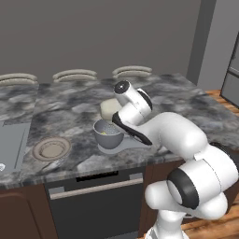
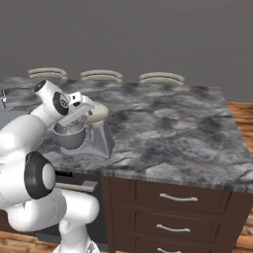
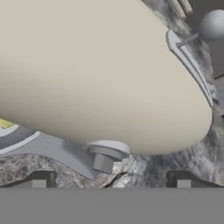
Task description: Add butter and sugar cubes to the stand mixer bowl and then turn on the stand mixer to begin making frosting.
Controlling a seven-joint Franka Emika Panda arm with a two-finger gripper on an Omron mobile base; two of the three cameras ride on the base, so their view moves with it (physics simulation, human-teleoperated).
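Note:
The stand mixer [image 1: 110,108] stands on the marble counter, its cream head [image 3: 100,74] close in front of the hand. Under the head sits the grey stand mixer bowl [image 1: 108,135] [image 2: 69,137], with the yellow butter [image 3: 5,123] [image 2: 71,131] lying inside. The sugar cubes are hidden. My gripper [image 3: 111,181] is open, right beside the head and above the bowl's side, with nothing between its fingers. A grey lever with a ball knob [image 3: 211,24] sticks out at the head's far end.
A shallow tan plate [image 1: 51,148] lies left of the mixer, and a grey sink [image 1: 11,140] is set in the counter's left end. Stool seats [image 1: 74,74] line the far edge. Drawers [image 2: 173,198] sit below the near edge.

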